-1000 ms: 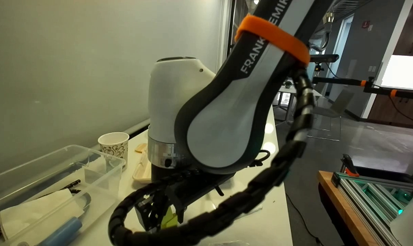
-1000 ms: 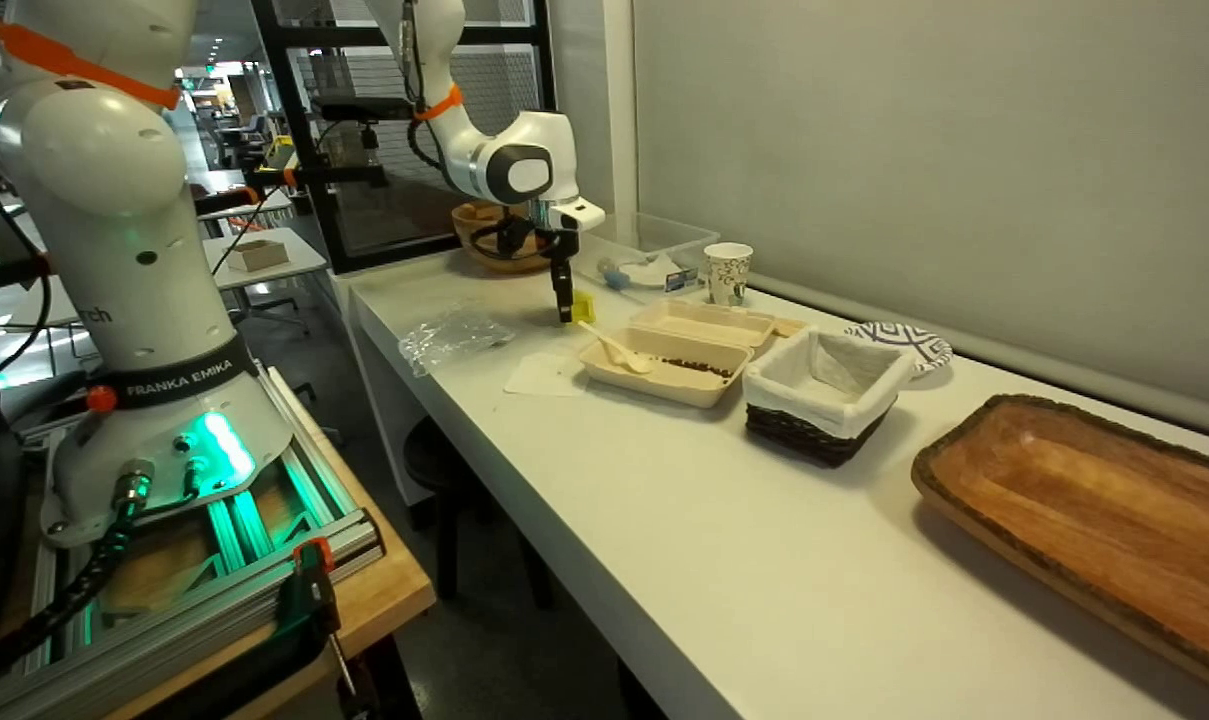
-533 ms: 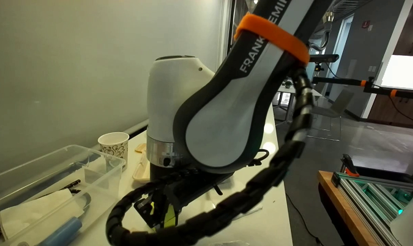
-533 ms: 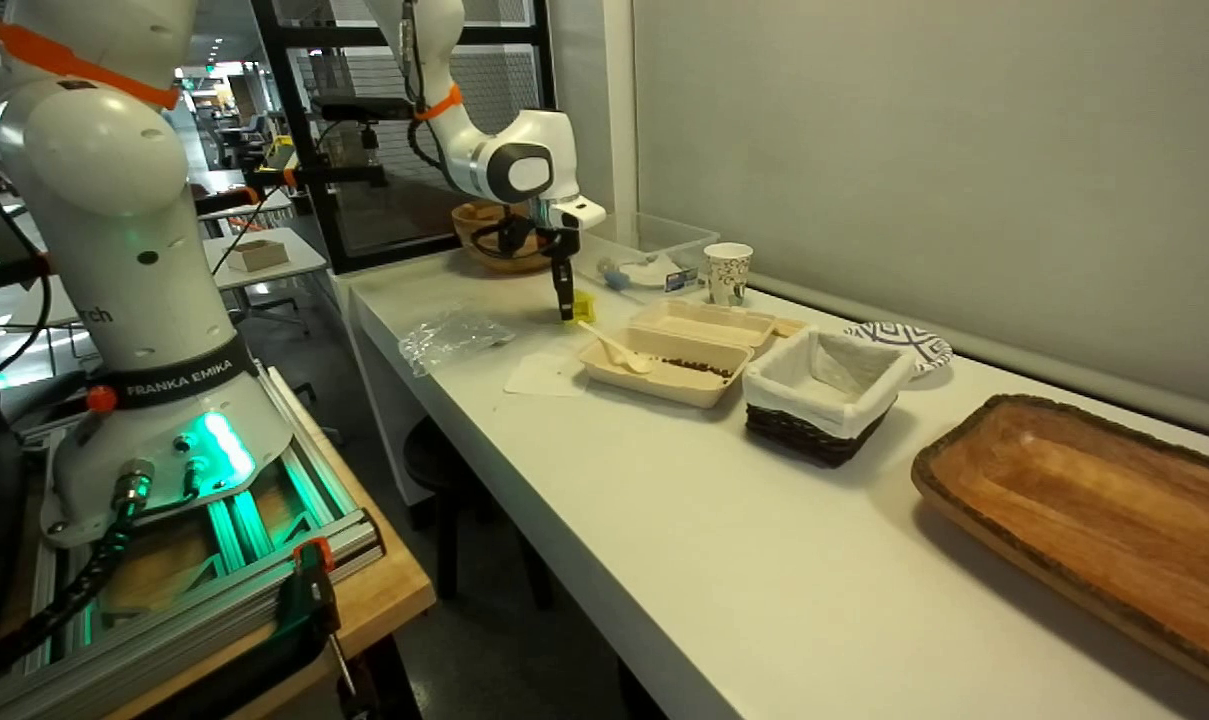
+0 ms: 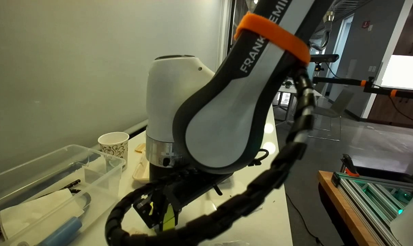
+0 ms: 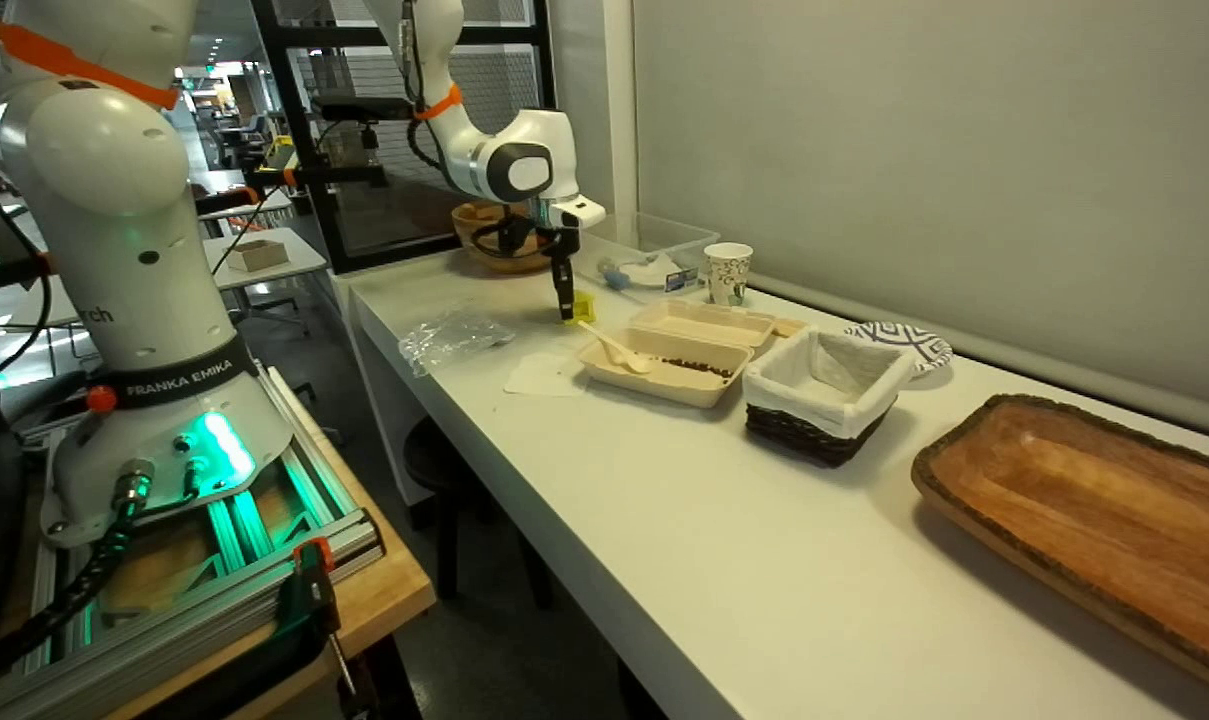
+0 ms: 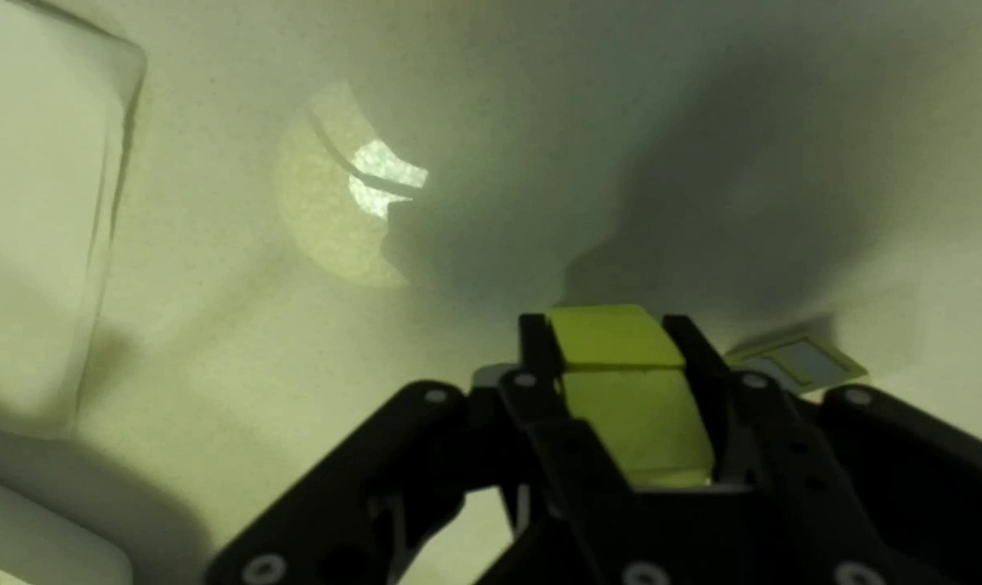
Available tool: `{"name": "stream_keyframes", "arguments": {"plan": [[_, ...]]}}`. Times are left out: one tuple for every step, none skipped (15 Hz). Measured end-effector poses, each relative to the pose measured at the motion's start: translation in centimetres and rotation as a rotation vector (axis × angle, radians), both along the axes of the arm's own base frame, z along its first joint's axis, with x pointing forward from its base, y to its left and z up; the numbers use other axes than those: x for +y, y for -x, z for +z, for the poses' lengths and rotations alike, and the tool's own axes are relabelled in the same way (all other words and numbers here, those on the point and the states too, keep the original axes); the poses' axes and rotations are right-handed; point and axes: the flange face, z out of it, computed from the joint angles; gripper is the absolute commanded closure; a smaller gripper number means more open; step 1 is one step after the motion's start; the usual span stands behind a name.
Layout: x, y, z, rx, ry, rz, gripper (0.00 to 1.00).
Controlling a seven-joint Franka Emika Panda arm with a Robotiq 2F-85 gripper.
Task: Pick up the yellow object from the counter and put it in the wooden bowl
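Note:
The yellow object (image 7: 641,418) is a small blocky piece. It sits between the two black fingers of my gripper (image 7: 606,327), which press on its sides in the wrist view. In both exterior views the yellow object (image 5: 169,218) (image 6: 585,306) shows beside the fingers, partly hidden by them. The gripper (image 6: 565,308) points down, its tips at or just above the white counter; I cannot tell whether the object touches the counter. A round wooden bowl (image 6: 471,238) stands behind the gripper in an exterior view, partly hidden by the arm.
A clear plastic bin (image 6: 679,238) and a paper cup (image 6: 728,270) stand near the wall. An open food container (image 6: 654,388) with a spoon, plastic wrap (image 6: 452,338), a lined basket (image 6: 814,435) and a long wooden tray (image 6: 1094,500) are on the counter. A small card (image 7: 811,361) lies near the fingers.
The fingers have drawn in on the yellow object, and less of it is uncovered beside them. The arm has stayed in place.

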Motion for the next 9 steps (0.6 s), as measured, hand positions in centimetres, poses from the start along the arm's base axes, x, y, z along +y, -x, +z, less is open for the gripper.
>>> {"name": "stream_keyframes", "arguments": {"plan": [[0.00, 0.00, 0.00, 0.000, 0.001, 0.000, 0.47], [0.00, 0.00, 0.00, 0.000, 0.001, 0.001, 0.41], [-0.01, 0.00, 0.00, 0.000, 0.001, 0.001, 0.42], [-0.03, 0.00, 0.01, 0.000, 0.002, 0.001, 0.42], [-0.05, -0.01, 0.01, 0.000, 0.002, 0.001, 0.37], [-0.07, -0.01, 0.00, 0.000, 0.003, 0.001, 0.40], [-0.09, 0.00, -0.02, 0.000, 0.003, 0.001, 0.39], [-0.10, 0.02, -0.06, 0.001, 0.004, 0.001, 0.39], [-0.10, 0.06, -0.13, 0.002, 0.004, 0.002, 0.37]]}}
